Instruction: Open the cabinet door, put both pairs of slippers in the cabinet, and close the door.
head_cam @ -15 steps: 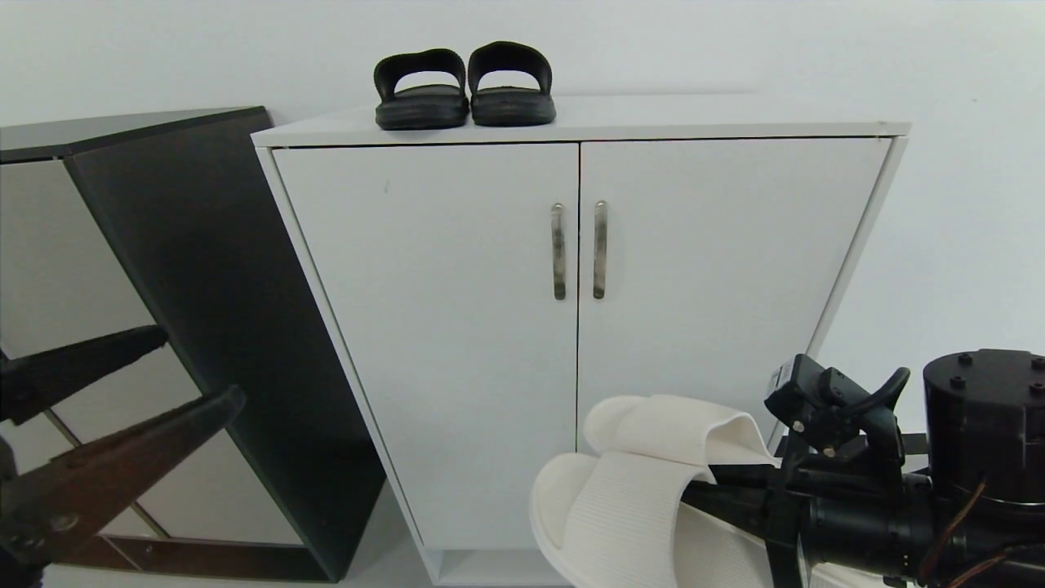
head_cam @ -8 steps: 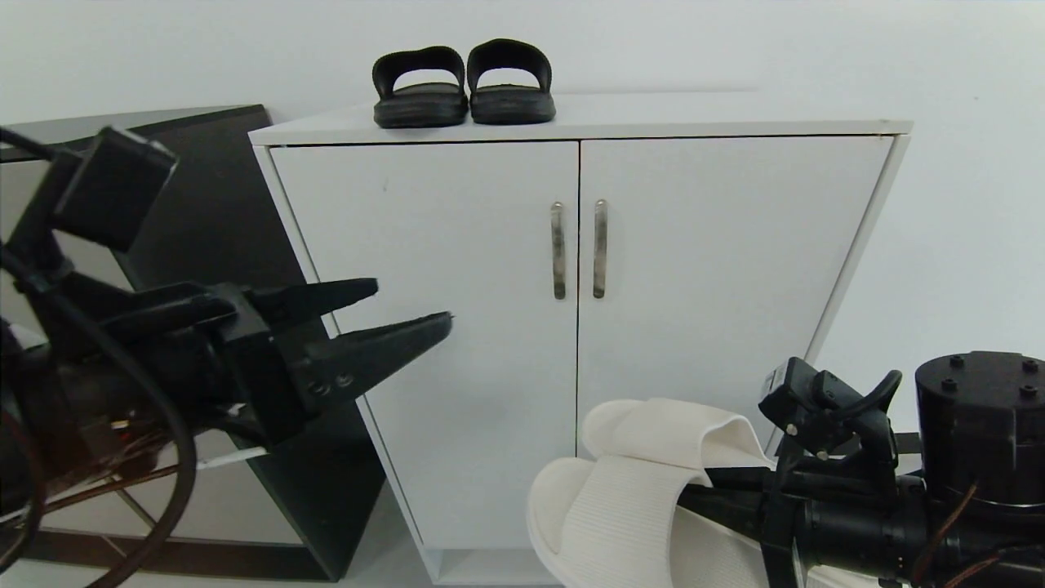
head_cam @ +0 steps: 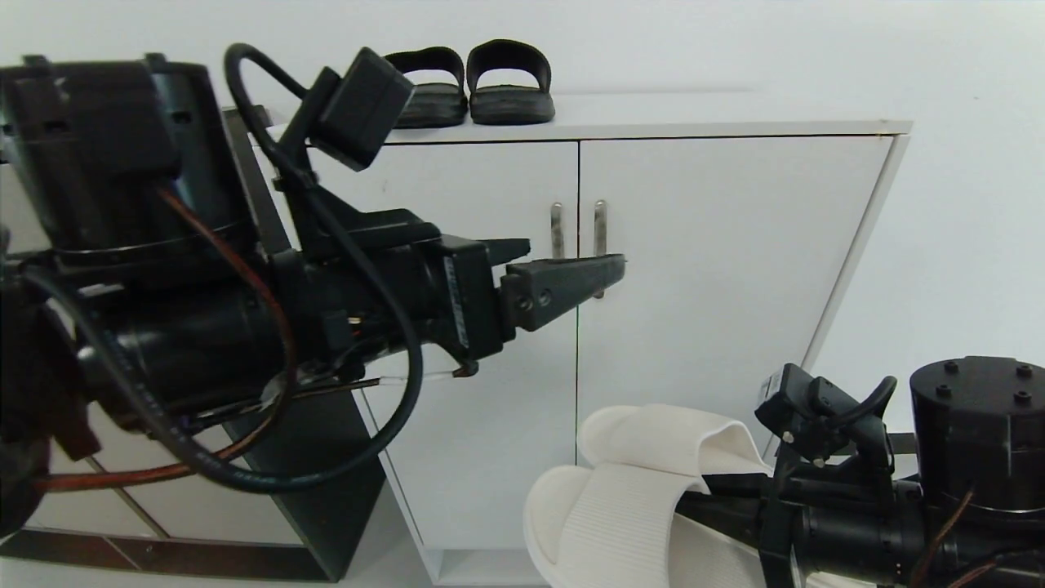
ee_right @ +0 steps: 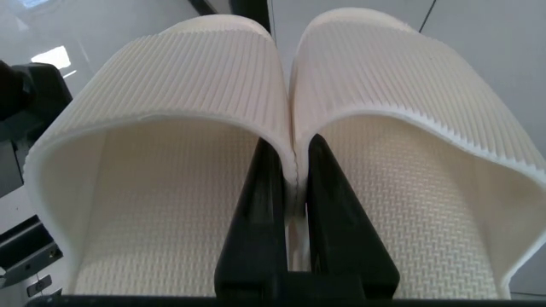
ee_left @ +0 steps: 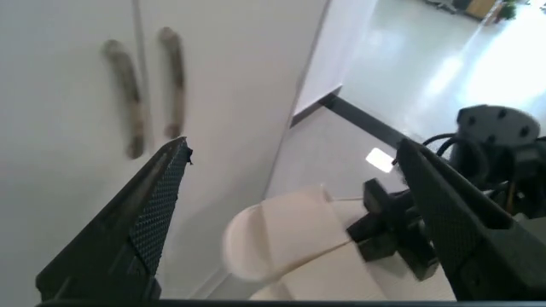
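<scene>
Left gripper (head_cam: 576,251) fingers spread wide, tips right in front of the 2 vertical handles (head_cam: 558,219) at the seam of the 2 shut cabinet doors (head_cam: 718,245), so left arm's nearer; right gripper (ee_right: 294,153) clamped on the white slippers (head_cam: 637,482) low by the right door, black slippers (head_cam: 482,82) up top: 2 pairs.

White cabinet (head_cam: 718,122) with shoes on top
A pair of black slippers (head_cam: 508,82) sits side by side on the flat top, close to the wall (head_cam: 735,41) behind.
</scene>
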Tool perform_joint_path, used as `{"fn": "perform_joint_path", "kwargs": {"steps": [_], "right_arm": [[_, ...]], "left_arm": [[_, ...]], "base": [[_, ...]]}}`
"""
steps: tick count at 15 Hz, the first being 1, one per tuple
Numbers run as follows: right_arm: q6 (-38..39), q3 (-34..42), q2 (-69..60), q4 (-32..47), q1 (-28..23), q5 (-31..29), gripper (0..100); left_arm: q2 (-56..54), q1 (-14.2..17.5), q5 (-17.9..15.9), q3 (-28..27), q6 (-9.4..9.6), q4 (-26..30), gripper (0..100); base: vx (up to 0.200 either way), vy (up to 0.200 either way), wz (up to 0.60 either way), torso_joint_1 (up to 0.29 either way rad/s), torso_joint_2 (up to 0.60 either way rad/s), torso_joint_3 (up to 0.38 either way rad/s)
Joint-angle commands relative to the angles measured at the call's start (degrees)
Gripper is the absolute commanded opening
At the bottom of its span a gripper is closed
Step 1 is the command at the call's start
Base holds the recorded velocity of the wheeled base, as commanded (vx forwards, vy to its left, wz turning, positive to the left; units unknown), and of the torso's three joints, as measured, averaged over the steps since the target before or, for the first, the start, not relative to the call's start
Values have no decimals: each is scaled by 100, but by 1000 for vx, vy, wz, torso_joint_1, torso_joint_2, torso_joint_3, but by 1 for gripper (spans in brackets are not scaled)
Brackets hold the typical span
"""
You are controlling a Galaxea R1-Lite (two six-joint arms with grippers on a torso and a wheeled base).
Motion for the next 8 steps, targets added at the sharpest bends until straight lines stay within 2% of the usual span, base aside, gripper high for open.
{"fn": "perform_joint_path", "kwargs": {"steps": [1, 3, 5, 6, 7, 8], "right_arm": [[7, 0, -4, 0, 14, 1, 0], [25, 0, -4, 0, 23, 1, 0], [25, 0, 4, 0, 32, 10, 0], [34, 0, 13, 0, 50, 36, 0], [34, -9, 13, 0, 50, 36, 0], [43, 0, 13, 0, 50, 36, 0]], "left_arm": [[557, -63, -282, -452, -239, 13, 100], [838, -63, -396, -839, -608, 118, 100], [917, -54, -757, -927, -722, 329, 100], [917, -37, -1082, -953, -1012, 505, 100], [926, -19, -1249, -962, -1144, 505, 100], [961, -10, -1240, -971, -1135, 505, 100]], "base": [[0, 0, 0, 0, 0, 0], [0, 0, 0, 0, 0, 0], [0, 0, 0, 0, 0, 0], [0, 0, 0, 0, 0, 0], [0, 0, 0, 0, 0, 0], [0, 0, 0, 0, 0, 0]]}}
